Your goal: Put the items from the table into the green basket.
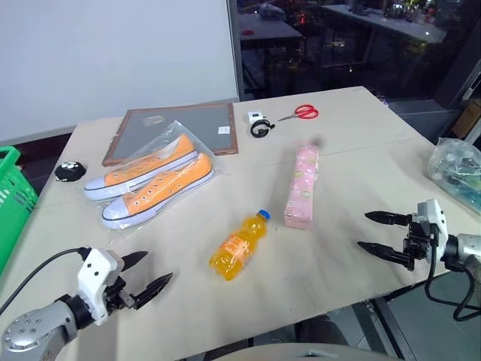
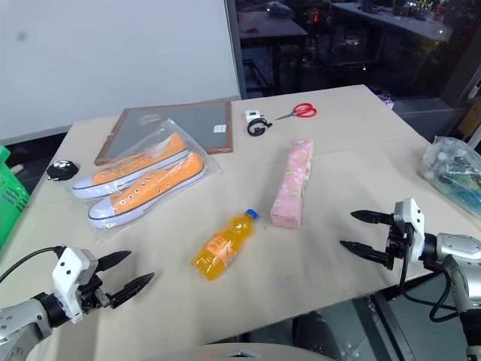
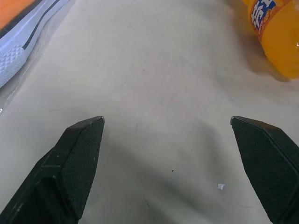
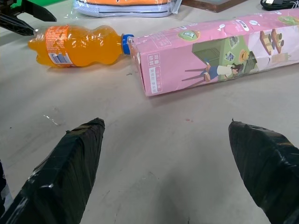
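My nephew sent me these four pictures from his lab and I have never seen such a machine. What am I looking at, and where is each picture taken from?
It is a two-armed robot standing at a table. The two wide pictures come from a camera pair on its head, looking down over its arms. The two close-ups come from cameras on its wrists, looking along each claw.

The left gripper and the right gripper each have two black fingers; both are open and hold nothing.

On the table lie an orange drink bottle, a long pink packet, orange sneakers in a clear bag, a brown-framed board and red-handled scissors. A green basket stands at the table's left edge.
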